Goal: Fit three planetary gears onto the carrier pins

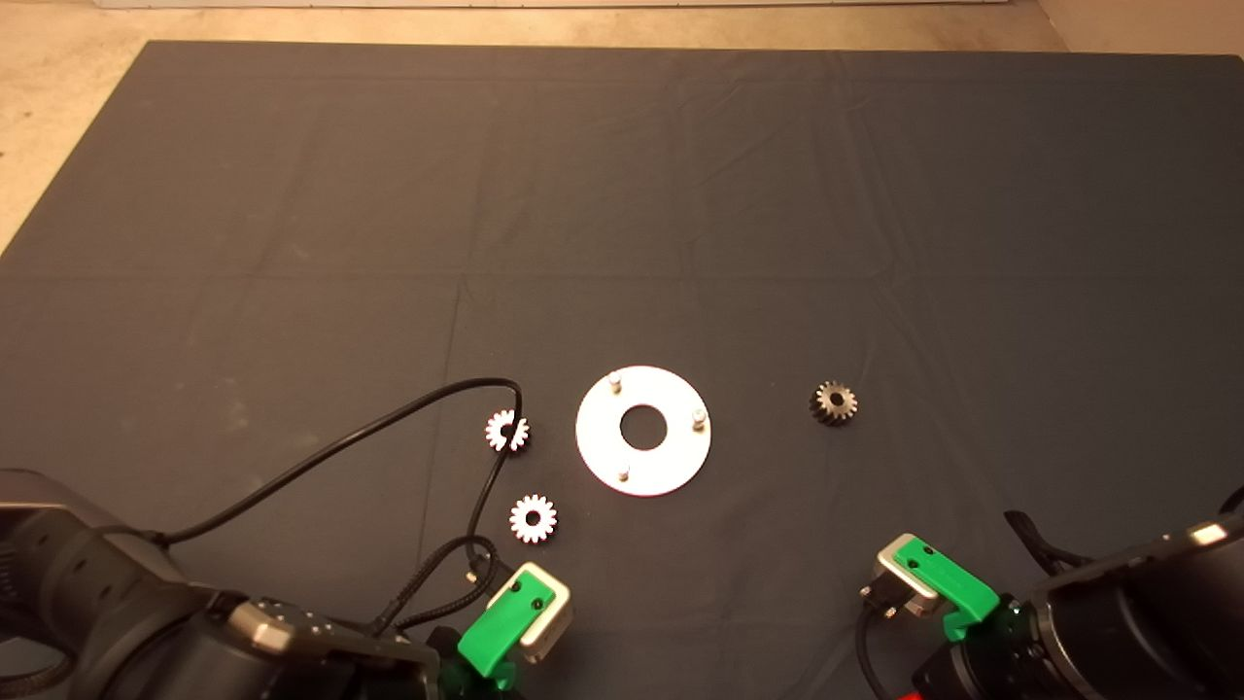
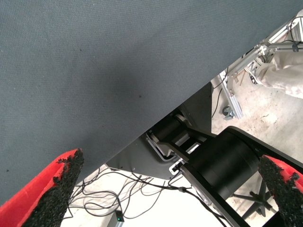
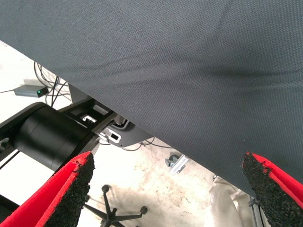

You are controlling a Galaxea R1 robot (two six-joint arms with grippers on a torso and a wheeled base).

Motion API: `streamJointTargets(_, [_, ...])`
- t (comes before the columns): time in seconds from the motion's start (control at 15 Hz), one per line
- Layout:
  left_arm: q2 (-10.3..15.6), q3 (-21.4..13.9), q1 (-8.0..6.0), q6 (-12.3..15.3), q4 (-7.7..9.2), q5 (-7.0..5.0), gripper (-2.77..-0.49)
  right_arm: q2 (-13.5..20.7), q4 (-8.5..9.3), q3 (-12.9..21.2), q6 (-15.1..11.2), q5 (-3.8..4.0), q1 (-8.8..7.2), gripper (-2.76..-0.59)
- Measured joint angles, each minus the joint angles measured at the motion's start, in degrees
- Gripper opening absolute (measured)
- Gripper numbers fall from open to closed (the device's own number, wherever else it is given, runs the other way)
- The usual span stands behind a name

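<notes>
On the bench mat: I see the round plate lying flat near the middle, its three carrier pins standing upright near the rim, all bare.
Gears: three planetary gears off the plate. One sits just left of the plate, another nearer my left arm, and a darker one lies well apart on the right.
Orientation: the two left gears lie flat, bores facing up, in line with the pins; the right gear lies flat too, its bore facing up. Gears are round, so there is no long axis across the mat.
Left claw: parked at the lower left edge, fingers spread wide, holding nothing.
Right claw: parked at the lower right edge, spread wide, empty.
Cable: the black lead loops across the mat and crosses the gear beside the plate.
Risk: I judge a left reach could drag that cable, sweep the gear or nudge the plate.
Risk two: a tilted grasp on the right gear could jam its bore on a pin.
</notes>
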State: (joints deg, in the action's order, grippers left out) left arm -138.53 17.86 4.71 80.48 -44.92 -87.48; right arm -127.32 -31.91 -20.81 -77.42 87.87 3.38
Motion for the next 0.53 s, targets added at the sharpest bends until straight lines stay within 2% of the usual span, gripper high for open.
streamJointTargets(0.27, [0.00, 0.00, 0.00, 0.00, -0.02, -0.01, -0.61, 0.00, 0.00, 0.00, 0.00, -0.02, 0.08, -1.01])
streamJointTargets(0.4, [0.00, 0.00, 0.00, 0.00, -0.01, 0.00, -0.61, 0.00, 0.00, 0.00, 0.02, -0.01, 0.06, -0.90])
streamJointTargets(0.53, [0.00, 0.00, 0.00, 0.00, -0.02, 0.00, -0.61, -0.02, 0.01, 0.00, 0.02, -0.02, -0.56, -0.90])
